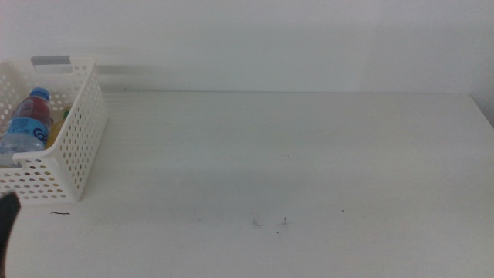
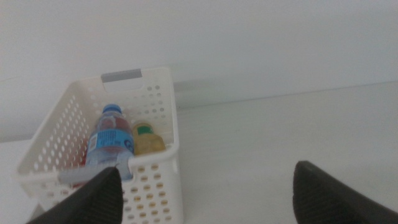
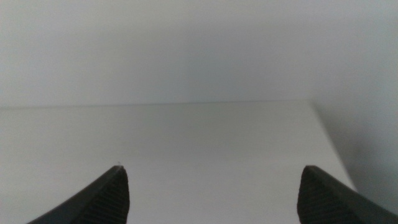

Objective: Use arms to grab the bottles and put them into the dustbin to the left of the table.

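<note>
Middle view: the white dustbin (image 1: 73, 147) sits at the table's (image 1: 293, 154) left edge, and the blue-capped water bottle (image 1: 27, 123) lies inside it, a sliver of yellow just beside it. Only a dark tip of the left gripper (image 1: 8, 216) pokes in at the lower left corner, just in front of the dustbin; the right arm is out of this view.

Left wrist view: the left gripper (image 2: 205, 193) hangs with its jaws spread wide and nothing between them. Ahead of it, off toward one jaw, stands the dustbin (image 2: 155, 99), grey strip on its far rim. Inside lie the water bottle (image 2: 111, 140) and, touching it, the yellow tea bottle (image 2: 148, 140); something red shows beneath, too hidden to name.

Right wrist view: the right gripper (image 3: 211, 193) is wide open too, holding nothing, with only bare table (image 3: 186, 143) ahead of it.
</note>
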